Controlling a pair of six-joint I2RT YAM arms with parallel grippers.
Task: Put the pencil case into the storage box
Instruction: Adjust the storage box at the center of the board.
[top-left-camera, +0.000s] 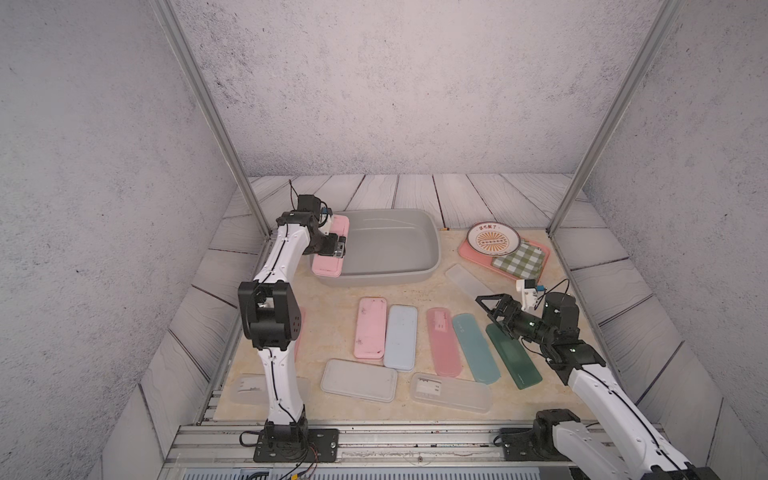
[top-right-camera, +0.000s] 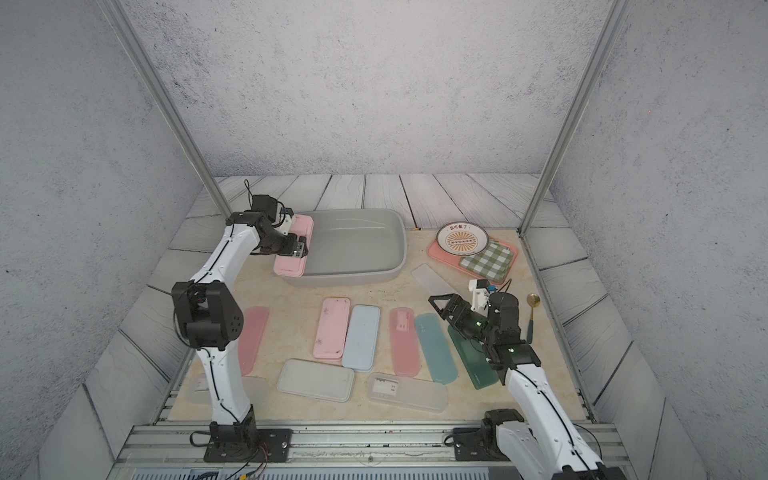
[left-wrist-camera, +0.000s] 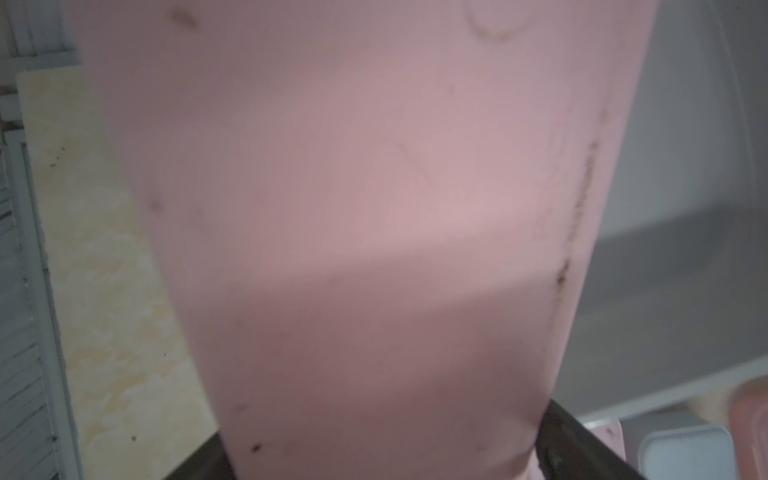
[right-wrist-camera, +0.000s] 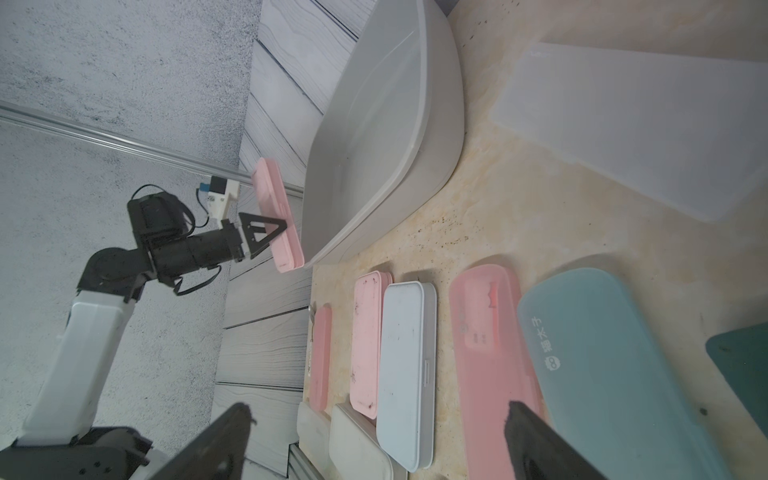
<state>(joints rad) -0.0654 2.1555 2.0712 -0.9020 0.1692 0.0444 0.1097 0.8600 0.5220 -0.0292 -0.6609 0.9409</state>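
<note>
Pencil case, the pink one, is up in the air in your left gripper. It straddles the left rim of the storage box, partly above the grey basin and partly outside it. The jaws stand very wide because they span the case across its breadth and are clamped on it, which is why the left wrist view shows almost nothing but pink. From the right wrist view the case looks tilted rather than level. I judge you should carry it further inward before letting go, or it may catch on the flared rim. Your right gripper is spread wide with nothing in it, hovering above the dark green case, well clear of the box
</note>
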